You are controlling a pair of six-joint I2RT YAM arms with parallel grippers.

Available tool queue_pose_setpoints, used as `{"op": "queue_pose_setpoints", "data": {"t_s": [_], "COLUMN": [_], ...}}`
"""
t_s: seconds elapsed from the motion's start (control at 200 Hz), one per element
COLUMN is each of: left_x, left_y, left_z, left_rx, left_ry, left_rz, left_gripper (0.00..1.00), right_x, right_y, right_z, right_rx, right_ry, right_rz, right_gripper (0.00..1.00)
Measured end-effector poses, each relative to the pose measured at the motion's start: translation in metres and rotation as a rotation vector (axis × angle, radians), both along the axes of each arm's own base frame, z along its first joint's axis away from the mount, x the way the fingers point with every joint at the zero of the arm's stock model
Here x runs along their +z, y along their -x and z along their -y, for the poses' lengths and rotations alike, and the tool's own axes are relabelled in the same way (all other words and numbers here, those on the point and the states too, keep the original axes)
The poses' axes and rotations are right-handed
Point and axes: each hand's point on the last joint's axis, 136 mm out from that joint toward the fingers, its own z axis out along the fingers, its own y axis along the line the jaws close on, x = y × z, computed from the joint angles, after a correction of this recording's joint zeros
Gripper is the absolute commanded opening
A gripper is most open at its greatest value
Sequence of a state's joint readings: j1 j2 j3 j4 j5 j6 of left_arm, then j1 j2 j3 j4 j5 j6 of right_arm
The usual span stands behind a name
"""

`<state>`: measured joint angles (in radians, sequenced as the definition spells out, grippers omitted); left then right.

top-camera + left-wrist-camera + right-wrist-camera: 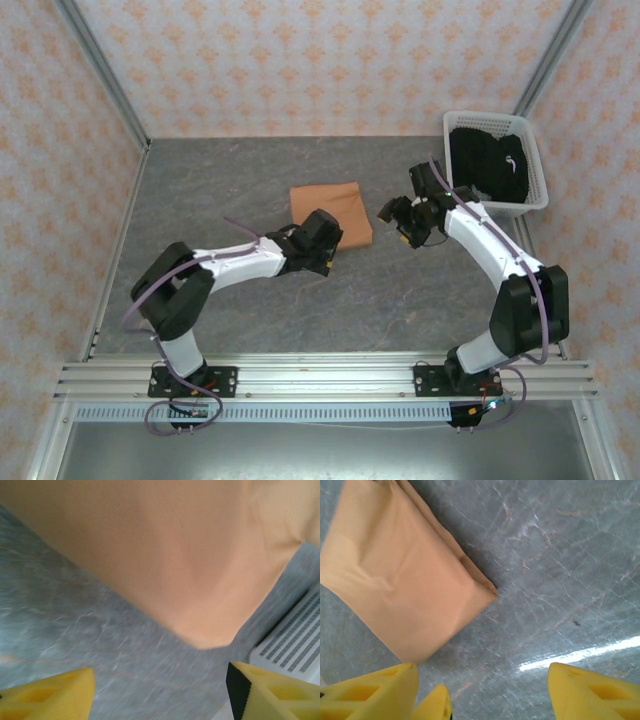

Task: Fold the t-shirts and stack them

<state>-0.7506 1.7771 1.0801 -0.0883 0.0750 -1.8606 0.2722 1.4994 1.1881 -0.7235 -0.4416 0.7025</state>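
At the table's (250,180) far right, we saw one white basket (485,117) holding one black tee (485,160). Mid-table, one folded orange tee (335,205) lay flat, plain side up, its longer side roughly left-right and slightly skewed. The left gripper (160,700) and right gripper (482,692) both gaped wide, empty, flanking it.

Both arms reach inward; left tool (160,695) and right tool (480,690) stand spread wide.
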Motion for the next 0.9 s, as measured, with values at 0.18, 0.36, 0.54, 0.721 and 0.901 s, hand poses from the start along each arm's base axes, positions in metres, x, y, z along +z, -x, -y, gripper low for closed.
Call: {"op": "queue_pose_setpoints", "data": {"t_s": [0.18, 0.36, 0.54, 0.721, 0.901], "left_x": [-0.027, -0.038, -0.047, -0.046, -0.043], "left_y": [-0.018, -0.031, -0.061, -0.093, -0.130], "left_z": [0.008, 0.009, 0.004, -0.040, -0.139], "left_rx": [0.146, 0.190, 0.262, 0.368, 0.503], "left_ry": [0.065, 0.056, 0.073, 0.084, 0.063], "left_rz": [-0.002, 0.041, 0.119, 0.143, 0.129], "left_gripper": [0.63, 0.27, 0.00, 0.00, 0.00], "right_x": [0.005, 0.013, 0.014, 0.014, 0.016], "right_y": [0.007, 0.008, 0.009, 0.013, 0.015], "right_z": [0.001, 0.002, 0.002, 0.003, 0.003], "right_rx": [0.006, 0.015, 0.016, 0.016, 0.015], "right_ry": [-0.006, -0.009, -0.009, -0.010, -0.012], "right_rz": [0.018, 0.044, 0.045, 0.049, 0.055], "right_gripper": [0.68, 0.68, 0.67, 0.67, 0.67]}}
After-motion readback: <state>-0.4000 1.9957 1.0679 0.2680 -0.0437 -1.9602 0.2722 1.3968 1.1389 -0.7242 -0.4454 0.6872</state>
